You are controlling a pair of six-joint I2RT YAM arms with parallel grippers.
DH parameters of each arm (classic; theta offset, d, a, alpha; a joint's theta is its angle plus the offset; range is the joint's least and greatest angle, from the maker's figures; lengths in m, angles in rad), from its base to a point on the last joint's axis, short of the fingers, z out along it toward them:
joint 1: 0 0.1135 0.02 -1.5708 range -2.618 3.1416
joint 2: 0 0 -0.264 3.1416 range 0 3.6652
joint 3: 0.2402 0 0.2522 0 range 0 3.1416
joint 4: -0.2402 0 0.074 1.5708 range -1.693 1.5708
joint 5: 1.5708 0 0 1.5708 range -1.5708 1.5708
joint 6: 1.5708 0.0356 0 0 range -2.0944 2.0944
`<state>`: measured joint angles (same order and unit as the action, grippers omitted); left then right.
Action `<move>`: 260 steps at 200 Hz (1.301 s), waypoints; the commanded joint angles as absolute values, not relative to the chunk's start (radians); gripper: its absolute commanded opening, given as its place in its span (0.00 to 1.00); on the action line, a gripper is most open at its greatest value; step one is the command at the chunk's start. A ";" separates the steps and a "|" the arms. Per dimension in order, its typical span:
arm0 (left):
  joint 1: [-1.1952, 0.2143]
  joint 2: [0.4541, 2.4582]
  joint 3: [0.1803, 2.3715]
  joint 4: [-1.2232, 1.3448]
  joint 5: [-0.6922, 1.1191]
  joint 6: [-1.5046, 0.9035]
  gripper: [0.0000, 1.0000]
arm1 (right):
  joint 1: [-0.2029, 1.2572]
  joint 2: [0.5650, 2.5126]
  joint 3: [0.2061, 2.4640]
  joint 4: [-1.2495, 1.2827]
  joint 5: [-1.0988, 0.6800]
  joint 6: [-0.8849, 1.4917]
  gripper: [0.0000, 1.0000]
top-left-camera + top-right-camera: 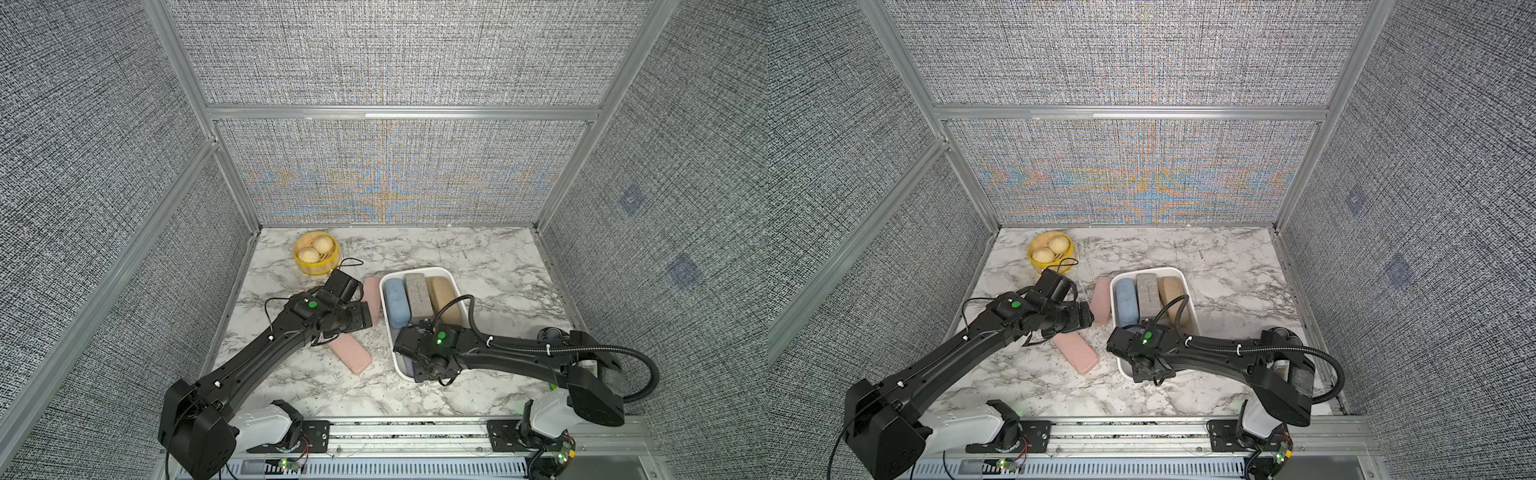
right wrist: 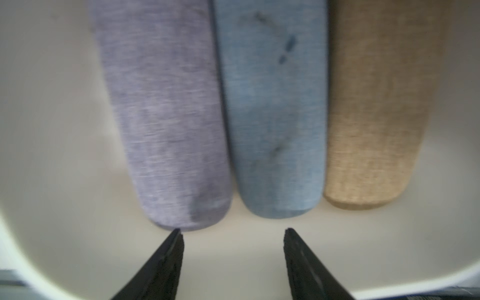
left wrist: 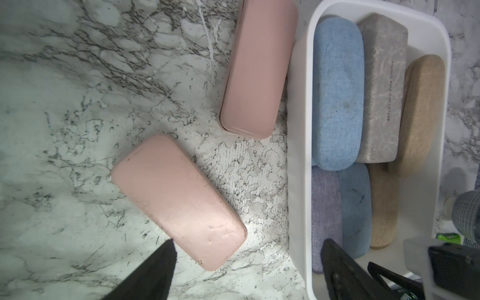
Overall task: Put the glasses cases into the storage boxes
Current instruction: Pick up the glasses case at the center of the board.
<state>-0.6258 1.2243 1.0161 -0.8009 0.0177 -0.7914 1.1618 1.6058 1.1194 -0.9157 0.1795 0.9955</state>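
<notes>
In both top views the storage box (image 1: pixel 415 271) is holding a blue case (image 1: pixel 395 301), a grey case (image 1: pixel 419 297) and a tan case (image 1: pixel 444 299) at its far end; the right arm (image 1: pixel 519 353) is hiding its near half. A yellow basket (image 1: pixel 316 269) is holding two buns (image 1: pixel 324 244). In the left wrist view two pink cases (image 3: pixel 259 67) are lying on the table (image 3: pixel 65 130) beside the box, the left tool (image 3: pixel 248 240) hanging wide open over one. In the blurred right wrist view the right tool (image 2: pixel 233 231) is gaping empty before a lavender case (image 2: pixel 166 117) in the box.
</notes>
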 commanded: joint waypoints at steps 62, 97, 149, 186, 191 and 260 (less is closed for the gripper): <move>-0.580 1.088 1.001 -0.895 -0.203 -0.828 0.99 | 1.182 1.749 1.557 -1.182 0.276 0.894 0.64; -0.540 1.006 0.976 -1.006 -0.343 -0.904 0.99 | 1.190 1.936 1.785 -1.110 0.234 0.774 0.71; -0.447 0.913 0.910 -1.045 -0.340 -0.918 0.97 | 1.173 2.236 2.146 -1.135 0.367 0.836 0.86; -0.416 0.910 0.916 -1.050 -0.297 -0.879 0.99 | 1.111 2.439 2.390 -1.264 0.386 0.951 0.89; -0.409 0.910 0.915 -1.052 -0.293 -0.876 0.99 | 1.107 2.451 2.396 -1.261 0.389 0.975 0.89; -0.344 0.914 0.868 -1.014 -0.197 -0.838 1.00 | 1.035 2.511 2.362 -1.180 0.349 1.079 0.93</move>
<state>-0.3538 0.9154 0.8780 -1.0241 -0.2306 -0.8635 1.0542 2.4886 2.3539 -1.1900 0.3580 1.0279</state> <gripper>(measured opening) 0.996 0.918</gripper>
